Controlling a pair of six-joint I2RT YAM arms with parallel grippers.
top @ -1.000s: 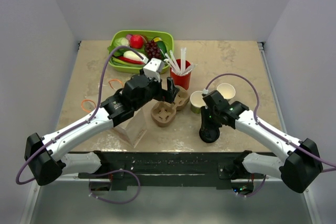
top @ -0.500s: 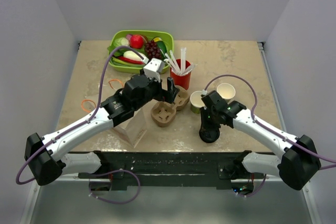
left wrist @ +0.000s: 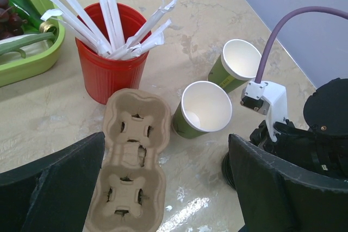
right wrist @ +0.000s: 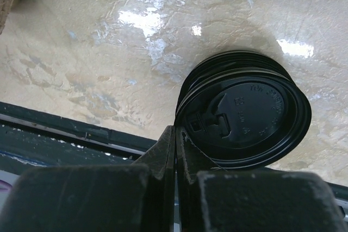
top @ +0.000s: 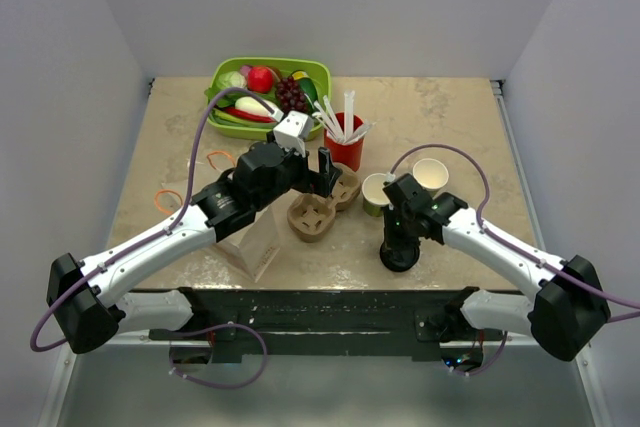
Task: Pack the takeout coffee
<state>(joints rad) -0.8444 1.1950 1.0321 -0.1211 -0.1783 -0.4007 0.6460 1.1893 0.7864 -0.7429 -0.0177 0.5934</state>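
Right gripper [right wrist: 175, 137] is pinched almost fully shut on the rim of the black lid [right wrist: 244, 113]. The thin edge is caught between the fingers at about 9 o'clock on the lid in the wrist view. More rims show under it, so it looks like the top of a small lid stack [top: 400, 257]. The stack sits at the near edge of the table [top: 450, 117], roughly 5 o'clock from the green cup [top: 377, 193]. Can't tell if the lid is clear of the stack.

The green cup is upright, open, white inside and empty. It stands on the table at 3 o'clock of the cardboard carrier [top: 322, 205], just beside it and not in a slot. A second green cup [top: 431, 174] is at 2 o'clock of the first, close by.

Left gripper [left wrist: 163, 161] is wide open with nothing in it, hanging over the carrier. The red cup [left wrist: 111, 63] of wrapped straws is at 12 o'clock of the carrier.

Handling, my read:
- **Lid:** very light, thin, slick plastic that flexes. An edge pinch lets it swing or slip, so it should be carried slowly and set flat on the cup rim before pressing.
- **Cup:** light paper, tips easily when empty, and the wall dents if squeezed. Best hold is a gentle grip around the mid wall, not at the rim. It likely needs steadying while the lid snaps on.
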